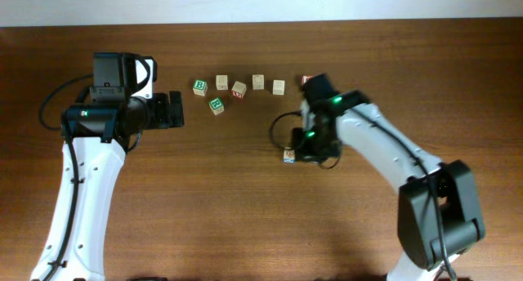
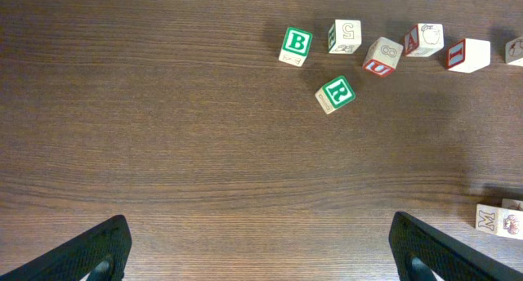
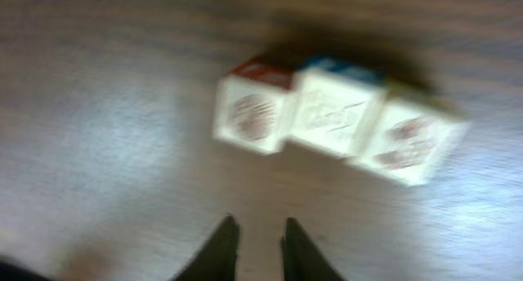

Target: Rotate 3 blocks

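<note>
Listing from the right gripper (image 3: pixel 259 227) outward: fingers drawn nearly together with only a thin slit between the dark tips, nothing gripped. Blocks (image 3: pixel 331 113), three, lie just ahead of those tips and apart from them, set side by side and touching in a slightly crooked row on the table (image 1: pixel 204 199). From overhead the gripper covers most of the row and only one end cube shows beside it. Appearance: pale wood, equal in size, reddish prints on the two outer faces turned to the wrist camera, a fainter print on the middle one. One outer cube has a red top edge, the middle one a blue one. The wrist view is blurred, so the prints cannot be read, though they look more like pictures than letters. Surface: dark brown wood grain, with a pale strip (image 1: pixel 261 3) along the far edge. Loose cubes (image 1: pixel 258 82), a scattered line near the far edge, well apart from the row of three; among them two green-lettered cubes (image 1: pixel 200 87) at the end nearest the left arm. Left gripper (image 1: pixel 176 109), just beside that end of the line, jaws spread wide, empty.
</note>
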